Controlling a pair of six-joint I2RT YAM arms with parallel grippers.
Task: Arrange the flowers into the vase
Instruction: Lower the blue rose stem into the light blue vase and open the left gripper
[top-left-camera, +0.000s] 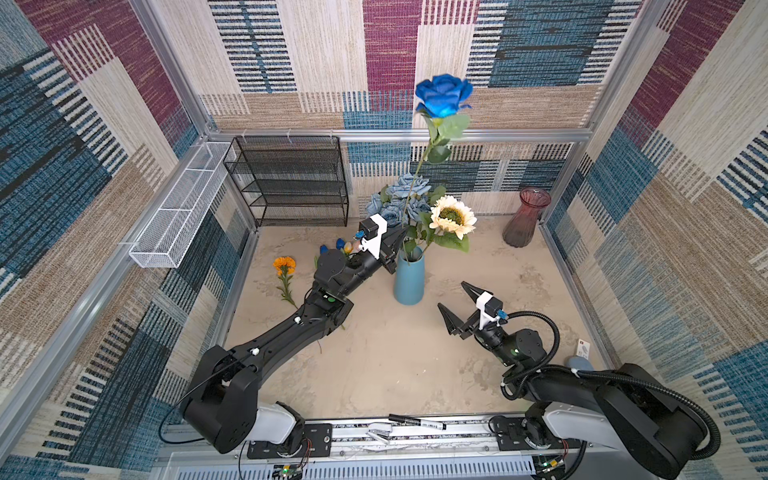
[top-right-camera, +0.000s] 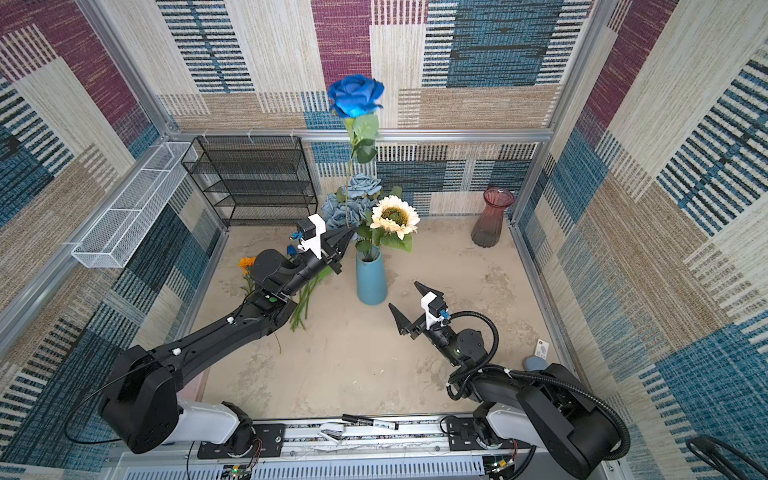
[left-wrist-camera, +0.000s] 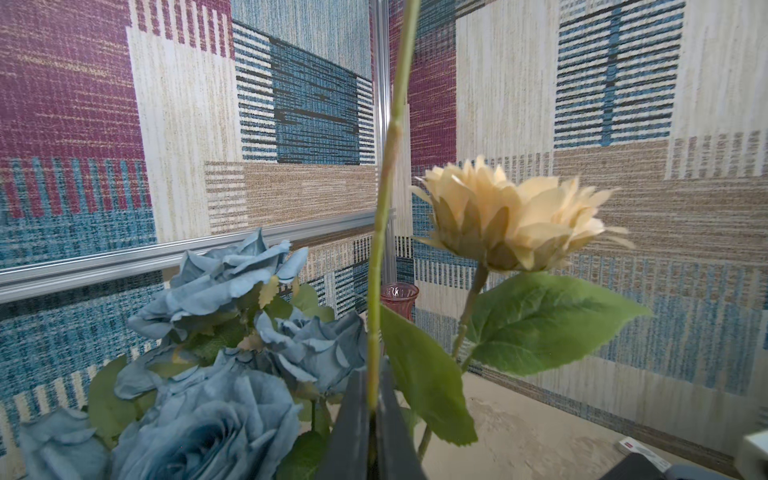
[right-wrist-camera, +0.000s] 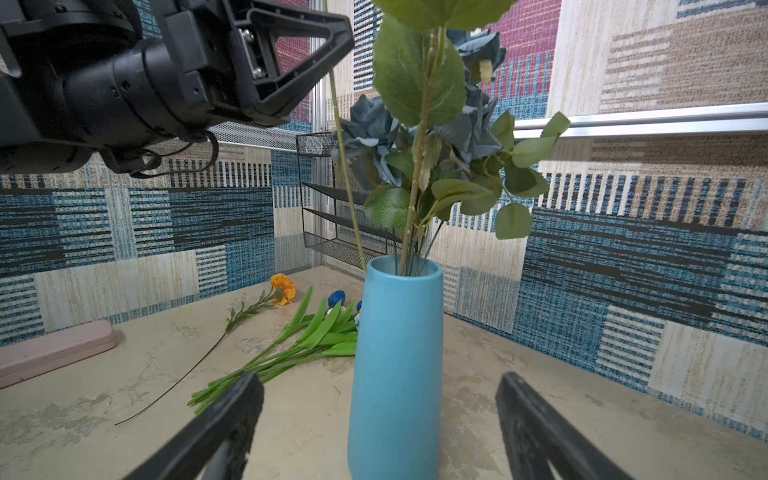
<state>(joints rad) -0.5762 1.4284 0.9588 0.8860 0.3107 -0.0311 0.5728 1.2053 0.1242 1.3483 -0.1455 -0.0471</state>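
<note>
Stem (left-wrist-camera: 384, 208) of bright blue rose (top-left-camera: 444, 94) sits pinched in wedge-shaped left claw (top-left-camera: 403, 235).

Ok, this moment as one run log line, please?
left gripper: shut on blue rose stem | stem end: at blue vase rim | right gripper: open, empty | on table: marigold, tulips

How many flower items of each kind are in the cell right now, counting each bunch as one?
bright blue rose: 1
cream sunflower: 1
orange marigold: 1
dusty-blue rose bunch: 1
tulip bunch: 1
Total: 5
</note>
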